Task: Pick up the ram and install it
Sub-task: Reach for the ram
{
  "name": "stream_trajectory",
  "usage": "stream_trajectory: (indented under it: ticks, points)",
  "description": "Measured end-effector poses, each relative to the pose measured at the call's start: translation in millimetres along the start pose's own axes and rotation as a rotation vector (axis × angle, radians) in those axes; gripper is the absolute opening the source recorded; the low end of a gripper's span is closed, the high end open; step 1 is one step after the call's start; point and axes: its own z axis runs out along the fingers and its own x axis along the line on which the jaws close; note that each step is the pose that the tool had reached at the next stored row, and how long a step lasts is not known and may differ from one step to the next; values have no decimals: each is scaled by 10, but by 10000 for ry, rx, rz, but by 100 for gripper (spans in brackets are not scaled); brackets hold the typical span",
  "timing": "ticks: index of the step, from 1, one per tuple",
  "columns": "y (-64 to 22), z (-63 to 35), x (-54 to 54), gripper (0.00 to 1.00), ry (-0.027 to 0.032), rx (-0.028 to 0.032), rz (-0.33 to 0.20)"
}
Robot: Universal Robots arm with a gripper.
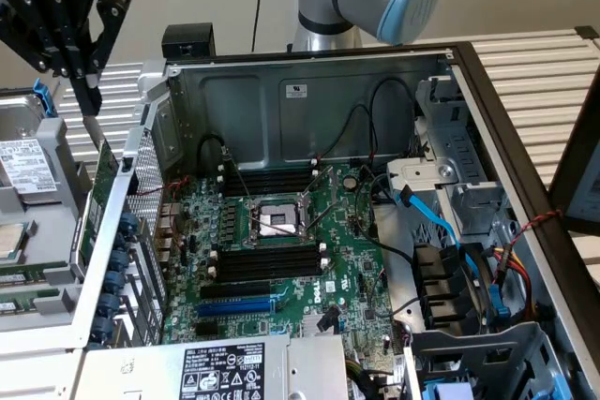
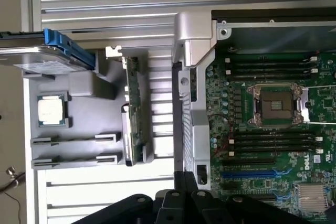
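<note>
We see the gripper [image 1: 91, 114] clenched, nothing visibly in it, above the grey tray [image 1: 52, 222] beside the computer case [image 1: 244, 110]. The ram [image 1: 33, 276] apparently stands slotted in that tray.

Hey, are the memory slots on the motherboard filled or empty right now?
Empty. The long black memory slots on both sides of the processor socket show bare channels, with no green stick seated.
</note>
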Motion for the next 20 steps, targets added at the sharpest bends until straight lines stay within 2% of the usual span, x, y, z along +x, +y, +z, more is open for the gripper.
stream_trajectory:
  ticks: [20]
  points:
    - [-64,-17,908,10,-1,0,0]
